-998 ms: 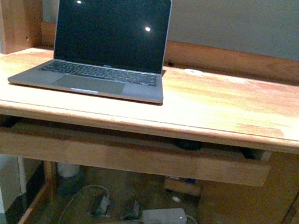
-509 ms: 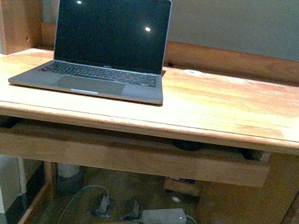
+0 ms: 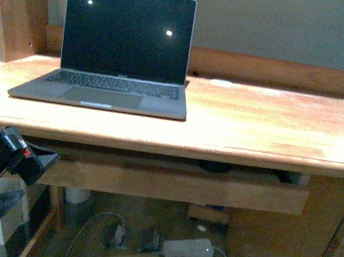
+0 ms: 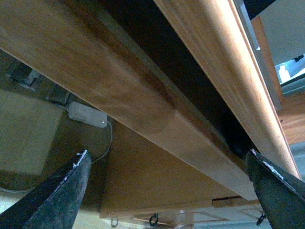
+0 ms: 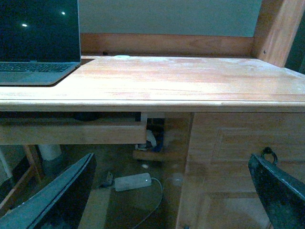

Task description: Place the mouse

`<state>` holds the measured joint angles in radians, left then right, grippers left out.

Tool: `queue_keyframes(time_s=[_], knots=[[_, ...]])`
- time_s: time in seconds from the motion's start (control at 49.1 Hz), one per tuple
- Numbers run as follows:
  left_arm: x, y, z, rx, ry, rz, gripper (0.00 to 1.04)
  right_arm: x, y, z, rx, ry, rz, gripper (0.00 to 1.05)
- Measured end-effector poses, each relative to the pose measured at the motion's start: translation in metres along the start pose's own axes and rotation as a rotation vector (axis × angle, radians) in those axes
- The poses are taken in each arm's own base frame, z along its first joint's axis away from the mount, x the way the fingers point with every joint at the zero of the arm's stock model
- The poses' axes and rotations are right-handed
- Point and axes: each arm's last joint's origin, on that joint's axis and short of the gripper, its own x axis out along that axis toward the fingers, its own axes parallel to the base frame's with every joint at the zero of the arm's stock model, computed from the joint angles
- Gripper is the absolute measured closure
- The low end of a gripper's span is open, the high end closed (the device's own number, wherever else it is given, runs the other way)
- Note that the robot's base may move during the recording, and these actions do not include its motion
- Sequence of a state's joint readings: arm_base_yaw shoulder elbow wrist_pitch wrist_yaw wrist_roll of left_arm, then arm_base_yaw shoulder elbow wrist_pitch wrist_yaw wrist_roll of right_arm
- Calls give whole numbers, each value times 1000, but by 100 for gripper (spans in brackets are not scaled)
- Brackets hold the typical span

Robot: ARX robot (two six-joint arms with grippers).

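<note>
My left gripper (image 4: 167, 153) sits low by the left end of the drawer (image 3: 169, 181), under the desk (image 3: 259, 127). Its jaws are spread wide and hold nothing. My right gripper (image 5: 171, 158) is likewise wide open and empty, facing the desk front from lower down. The mouse (image 3: 215, 167) lies inside the slightly open drawer, right of the middle, and only a dark sliver of it shows under the desktop edge. The grey laptop (image 3: 122, 53) stands open on the desk's left part. A white power adapter (image 3: 187, 249) lies on the floor below.
</note>
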<state>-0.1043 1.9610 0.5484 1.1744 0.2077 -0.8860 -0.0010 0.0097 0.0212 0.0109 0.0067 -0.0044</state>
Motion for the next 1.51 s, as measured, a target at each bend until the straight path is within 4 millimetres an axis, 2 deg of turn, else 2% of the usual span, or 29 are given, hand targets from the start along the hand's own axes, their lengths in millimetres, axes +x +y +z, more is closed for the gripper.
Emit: queue_keyframes(time_s=[0.468, 0.835, 1.079, 1.242, 1.507], knots=[[0, 2, 4, -19, -21, -53, 7, 0, 0, 0, 0, 0, 0, 7], [57, 27, -8, -191, -5, -50, 7, 0, 0, 0, 0, 0, 0, 7], [76, 28, -1, -231, -41, -76, 7, 0, 0, 0, 0, 0, 0, 7], [87, 36, 3, -259, -68, -57, 7, 0, 0, 0, 0, 0, 0, 7], [93, 44, 0, -289, -145, -16, 7, 0, 0, 0, 0, 0, 0, 7]])
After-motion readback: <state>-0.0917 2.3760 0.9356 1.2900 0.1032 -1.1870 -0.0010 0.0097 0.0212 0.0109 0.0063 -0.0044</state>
